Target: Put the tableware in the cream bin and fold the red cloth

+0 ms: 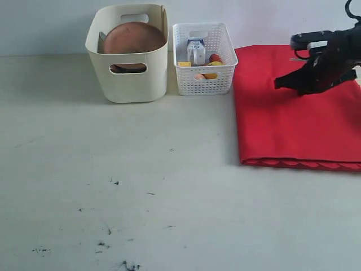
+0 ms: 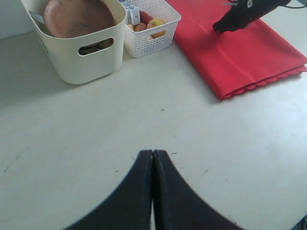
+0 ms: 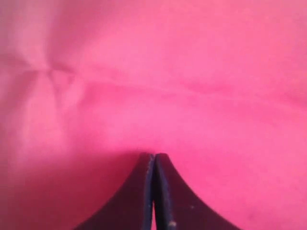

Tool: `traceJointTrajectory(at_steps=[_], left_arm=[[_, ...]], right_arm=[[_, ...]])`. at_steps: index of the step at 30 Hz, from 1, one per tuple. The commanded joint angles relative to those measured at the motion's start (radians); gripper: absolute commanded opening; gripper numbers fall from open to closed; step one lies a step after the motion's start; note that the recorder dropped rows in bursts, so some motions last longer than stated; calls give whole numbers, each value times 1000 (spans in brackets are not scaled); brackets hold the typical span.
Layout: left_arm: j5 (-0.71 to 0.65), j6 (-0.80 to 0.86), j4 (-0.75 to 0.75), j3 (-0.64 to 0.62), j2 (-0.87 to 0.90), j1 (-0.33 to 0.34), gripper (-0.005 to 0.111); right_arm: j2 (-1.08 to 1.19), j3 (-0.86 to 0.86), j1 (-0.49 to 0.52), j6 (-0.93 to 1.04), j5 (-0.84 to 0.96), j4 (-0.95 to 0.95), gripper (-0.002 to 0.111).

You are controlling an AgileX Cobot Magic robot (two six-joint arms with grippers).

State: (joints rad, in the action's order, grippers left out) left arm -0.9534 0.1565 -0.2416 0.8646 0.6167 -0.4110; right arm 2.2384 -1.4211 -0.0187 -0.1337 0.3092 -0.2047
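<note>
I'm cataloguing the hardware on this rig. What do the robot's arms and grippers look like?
The left gripper and right gripper are matte black, each with two slim fingers that flare outward toward the base. The right arm's wrist is black and blocky, with a small pale strip near its top and a thin black cable above it.

One tabletop (image 1: pixel 169 186) carries two containers: one cream bin (image 1: pixel 127 79) and one white lattice basket (image 1: pixel 203 83). One round brown plate (image 1: pixel 134 38) shows in the bin; anything beneath it cannot be counted. The basket holds one small milk carton (image 1: pixel 196 52) and at least four food pieces (image 1: pixel 215 57), partly hidden. There is one red cloth (image 1: pixel 293 118). Two robot hands appear: one left hand (image 2: pixel 152 154) and one right hand (image 1: pixel 278 84).
</note>
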Motion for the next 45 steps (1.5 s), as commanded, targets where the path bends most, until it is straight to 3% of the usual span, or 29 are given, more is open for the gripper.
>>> traceJointTrajectory(at_steps=[1,8,12,18,24,32,42,45], left_arm=[[2,-6,-3,-5,-3,4,0],[2,-6,-3,-5,-3,4,0],[2,-6,-3,-5,-3,4,0],[2,-6,-3,-5,-3,4,0],[2,-6,-3,-5,-3,4,0],[2,-6,-3,-5,-3,4,0],[2,-6,-3,-5,-3,4,0],[2,-6,-3,-5,-3,4,0]], right_arm=[[19,-5,-63,195,36,55,0],[-31,-5,-50,205,68,36,0],[-106,11,17,75,109,36,0],[-179,197,107,-45,106,36,0],[-180,311,114,-52,32,18,0],[-131,189,114,-52,17,-180,0],[-76,66,113,-50,-7,-124,0],[-82,27,113,-53,64,-124,0]])
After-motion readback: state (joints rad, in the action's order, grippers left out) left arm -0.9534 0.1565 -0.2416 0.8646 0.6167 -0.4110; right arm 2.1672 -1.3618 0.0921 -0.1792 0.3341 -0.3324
